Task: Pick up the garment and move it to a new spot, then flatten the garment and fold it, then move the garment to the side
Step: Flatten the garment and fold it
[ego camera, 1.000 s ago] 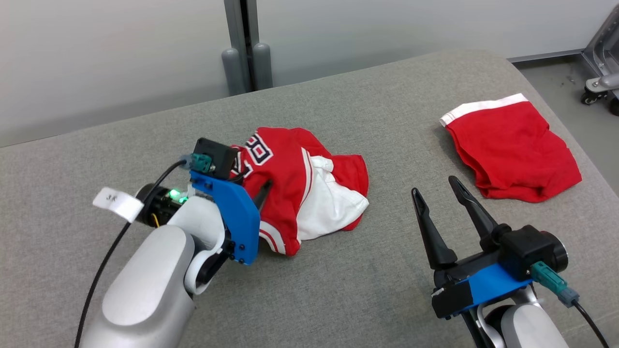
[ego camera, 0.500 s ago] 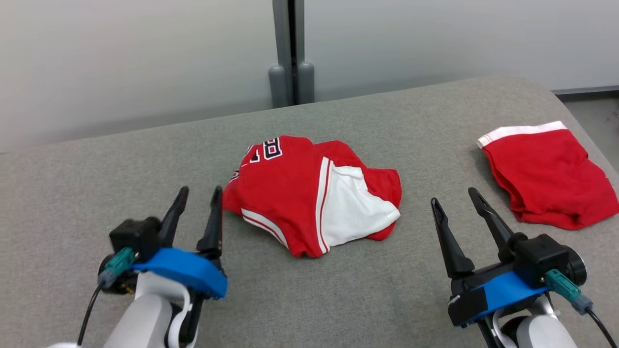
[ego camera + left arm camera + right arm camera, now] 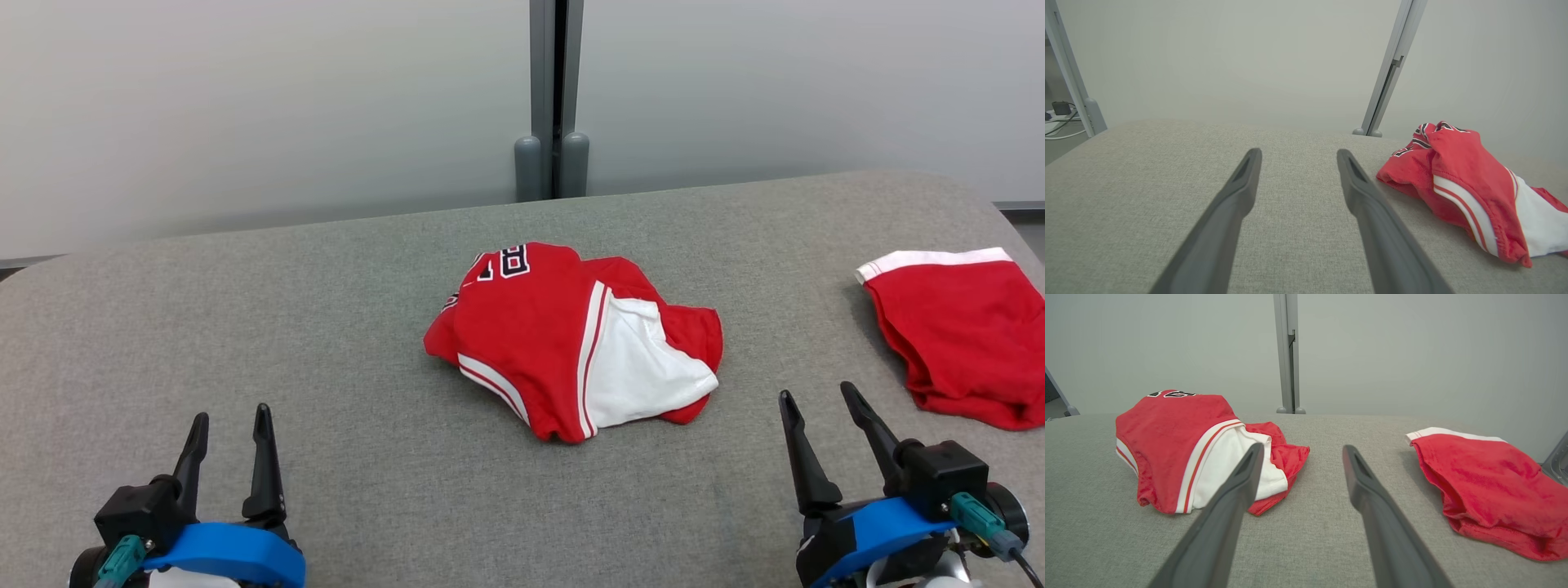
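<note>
A: Nearest the camera?
B: Left end effector [image 3: 230, 413] and right end effector [image 3: 816, 391], both spread wide and empty, apart from the garment [image 3: 531, 327], on its near side.
A: And the garment?
B: Crumpled on the counter [image 3: 326, 327] (lettering partly folded under). Right of the garment, red shorts [image 3: 963, 335], cut off by the frame.

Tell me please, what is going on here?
A two-armed robot faces a grey table. A crumpled red and white jersey lies in the middle, touched by nothing. The left gripper and right gripper are both open and empty, near the front. Red shorts lie at the right.
</note>
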